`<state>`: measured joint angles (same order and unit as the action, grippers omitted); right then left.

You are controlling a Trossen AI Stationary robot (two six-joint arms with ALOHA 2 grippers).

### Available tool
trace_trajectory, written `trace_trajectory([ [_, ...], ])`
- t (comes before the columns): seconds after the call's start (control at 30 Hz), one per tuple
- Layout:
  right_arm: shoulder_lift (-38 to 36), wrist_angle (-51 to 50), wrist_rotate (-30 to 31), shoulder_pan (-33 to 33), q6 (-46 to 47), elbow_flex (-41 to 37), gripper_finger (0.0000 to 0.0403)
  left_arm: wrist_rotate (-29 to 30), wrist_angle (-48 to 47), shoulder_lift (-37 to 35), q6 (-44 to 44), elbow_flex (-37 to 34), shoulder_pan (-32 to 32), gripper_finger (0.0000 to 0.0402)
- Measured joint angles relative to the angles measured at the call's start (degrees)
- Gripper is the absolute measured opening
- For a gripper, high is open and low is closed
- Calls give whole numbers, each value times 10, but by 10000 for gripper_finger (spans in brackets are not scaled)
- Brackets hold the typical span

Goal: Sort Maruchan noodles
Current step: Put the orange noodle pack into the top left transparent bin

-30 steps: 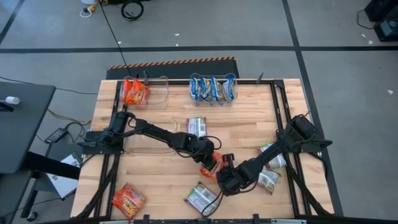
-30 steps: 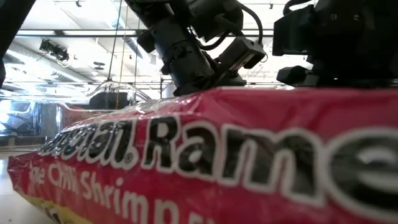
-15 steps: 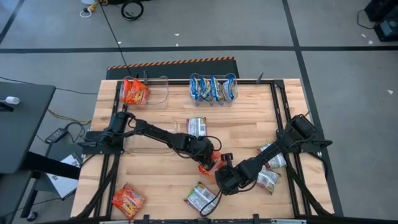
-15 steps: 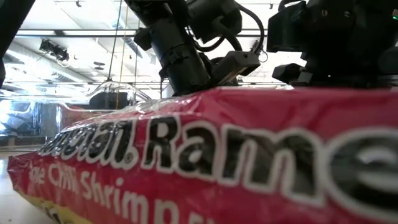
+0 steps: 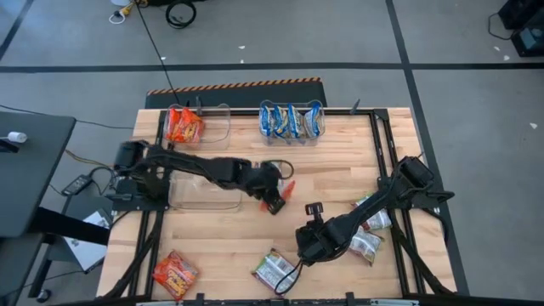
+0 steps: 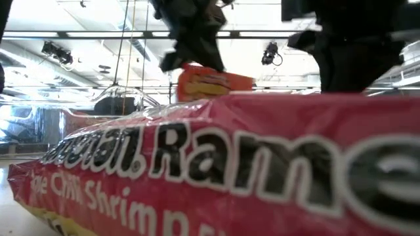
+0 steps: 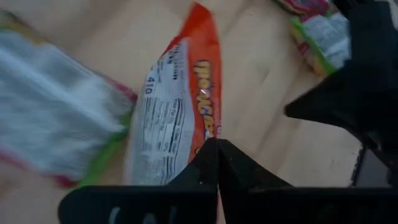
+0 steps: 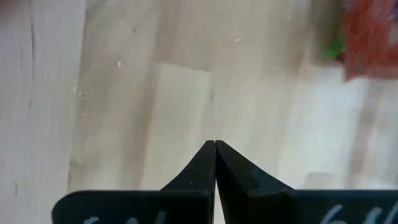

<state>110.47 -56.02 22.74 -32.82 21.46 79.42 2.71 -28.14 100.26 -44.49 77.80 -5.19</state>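
An orange Maruchan packet (image 5: 287, 189) hangs in the air near the table's middle, with my left gripper (image 5: 275, 202) shut on it. In the low view it (image 6: 213, 82) shows under the gripper. My right gripper (image 5: 303, 248) is shut and empty over bare wood, nearer the front edge. More orange packets (image 5: 183, 126) stand in the far-left clear bin. Blue ones (image 5: 291, 120) stand in the bin beside it. A green-and-white packet (image 5: 273, 270) and an orange one (image 5: 174, 274) lie flat near the front edge. My left gripper pinches the orange packet by one end (image 7: 202, 134) between its two fingers, coming from above. The packet reaches out past the fingertips, its printed back up in the wrist view. It is lifted clear of the table and slightly tilted (image 6: 216, 80).
Two more packets (image 5: 374, 219) (image 5: 367, 246) lie by the right arm near the table's right edge. A clear bin (image 5: 204, 194) sits under the left arm. A big red packet (image 6: 216, 170) lies right in front of the low camera. Bare wood lies between the arms.
My left gripper has shut on the orange packet that lay between the two grippers. It has lifted the packet clear of the table and carried it up, toward the far edge and a little left. My right gripper has risen a little, still shut.
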Motion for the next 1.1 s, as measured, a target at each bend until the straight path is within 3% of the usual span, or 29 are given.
trace_trajectory([
  [0.37,-1,-40,57,0,17,58,14,22,-79,-112,52,0,53,1],
  [0.97,-1,-40,61,-3,84,58,14,22,-119,-120,92,1,90,1],
  [1.1,0,-39,61,-3,86,58,14,22,-123,-120,111,1,87,18],
])
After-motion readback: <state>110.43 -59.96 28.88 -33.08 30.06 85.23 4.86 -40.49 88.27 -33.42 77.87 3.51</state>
